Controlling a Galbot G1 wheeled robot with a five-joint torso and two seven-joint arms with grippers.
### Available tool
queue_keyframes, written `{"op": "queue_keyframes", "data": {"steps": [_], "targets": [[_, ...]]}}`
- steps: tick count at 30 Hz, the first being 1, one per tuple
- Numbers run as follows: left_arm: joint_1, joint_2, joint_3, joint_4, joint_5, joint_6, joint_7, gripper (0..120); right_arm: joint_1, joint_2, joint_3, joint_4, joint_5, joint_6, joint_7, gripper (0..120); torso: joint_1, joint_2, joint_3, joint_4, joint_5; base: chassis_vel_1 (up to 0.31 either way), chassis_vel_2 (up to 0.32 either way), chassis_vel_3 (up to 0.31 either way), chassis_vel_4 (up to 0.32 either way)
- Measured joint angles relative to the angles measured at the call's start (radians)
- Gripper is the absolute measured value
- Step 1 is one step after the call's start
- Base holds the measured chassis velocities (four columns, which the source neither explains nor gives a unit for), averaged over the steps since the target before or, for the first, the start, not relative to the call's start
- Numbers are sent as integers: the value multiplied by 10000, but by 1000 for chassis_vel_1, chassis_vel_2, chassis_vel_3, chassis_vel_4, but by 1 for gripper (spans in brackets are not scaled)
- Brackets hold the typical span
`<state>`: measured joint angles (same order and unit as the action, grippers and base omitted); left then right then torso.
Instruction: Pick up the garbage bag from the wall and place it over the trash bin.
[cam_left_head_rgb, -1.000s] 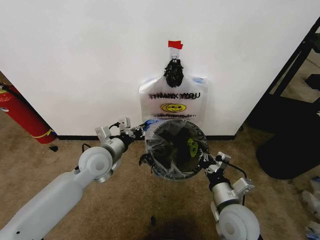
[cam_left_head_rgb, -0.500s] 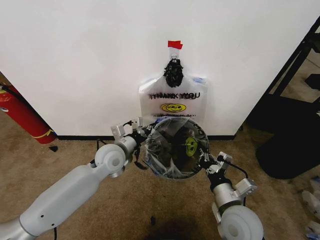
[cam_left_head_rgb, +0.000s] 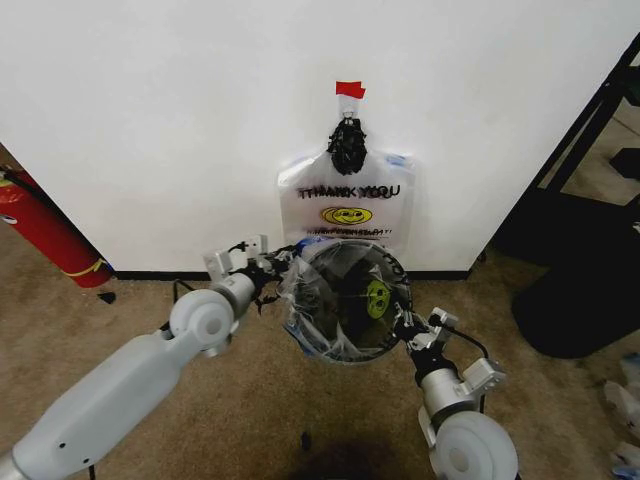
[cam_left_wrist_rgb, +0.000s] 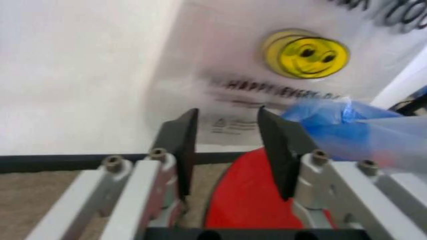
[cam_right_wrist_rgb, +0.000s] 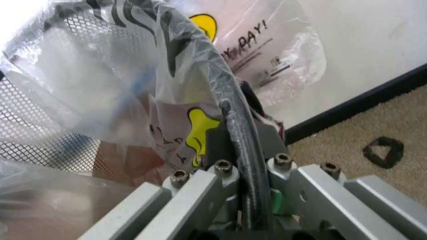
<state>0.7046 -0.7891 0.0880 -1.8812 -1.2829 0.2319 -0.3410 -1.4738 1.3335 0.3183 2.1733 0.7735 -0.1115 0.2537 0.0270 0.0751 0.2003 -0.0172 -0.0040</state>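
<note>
The garbage bag (cam_left_head_rgb: 318, 312), crumpled clear film with a yellow smiley and blue patches, lines the round black mesh trash bin (cam_left_head_rgb: 352, 282) that stands on the carpet against the wall (cam_left_head_rgb: 150, 120). My right gripper (cam_left_head_rgb: 404, 322) is at the bin's right rim, and in its wrist view the right gripper (cam_right_wrist_rgb: 243, 137) is shut on the black rim (cam_right_wrist_rgb: 233, 112) with bag film (cam_right_wrist_rgb: 100, 85) over it. My left gripper (cam_left_head_rgb: 274, 268) hovers just left of the bin. In its own view the left gripper (cam_left_wrist_rgb: 227, 115) is open and holds nothing, facing the bin's red base (cam_left_wrist_rgb: 247, 200) and a blue bag fold (cam_left_wrist_rgb: 333, 125).
More printed bags (cam_left_head_rgb: 345, 205) hang from a black knot (cam_left_head_rgb: 347, 145) under a red tape strip (cam_left_head_rgb: 350, 90). A red fire extinguisher (cam_left_head_rgb: 40, 230) leans at far left. A black stand (cam_left_head_rgb: 580, 290) fills the right side. Open carpet lies in front.
My left gripper reached to the bin's left rim half a second ago and has since drawn back to the left. The right gripper stays on the right rim.
</note>
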Motion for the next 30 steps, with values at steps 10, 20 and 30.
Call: {"op": "queue_keyframes", "data": {"steps": [10, 20, 30], "targets": [[565, -9, -492, 518, 1257, 314, -111, 81, -60, -48, 156, 380, 1106, -483, 722, 0, 0, 0, 2, -3, -1, 0, 0, 0, 0], [2436, -144, -2137, -835, 1267, -958, -306, 100, -42, 725, 836, 792, 2683, -2619, 2526, 0, 0, 0, 1, 3, 3, 0, 0, 0, 0], [4393, -1240, -3490, -2012, -723, -1246, 760, 100, -127, 1347, 1969, 1134, 3936, -3941, 2689, 0, 0, 0, 0, 1, 0, 0, 0, 0, 0]]}}
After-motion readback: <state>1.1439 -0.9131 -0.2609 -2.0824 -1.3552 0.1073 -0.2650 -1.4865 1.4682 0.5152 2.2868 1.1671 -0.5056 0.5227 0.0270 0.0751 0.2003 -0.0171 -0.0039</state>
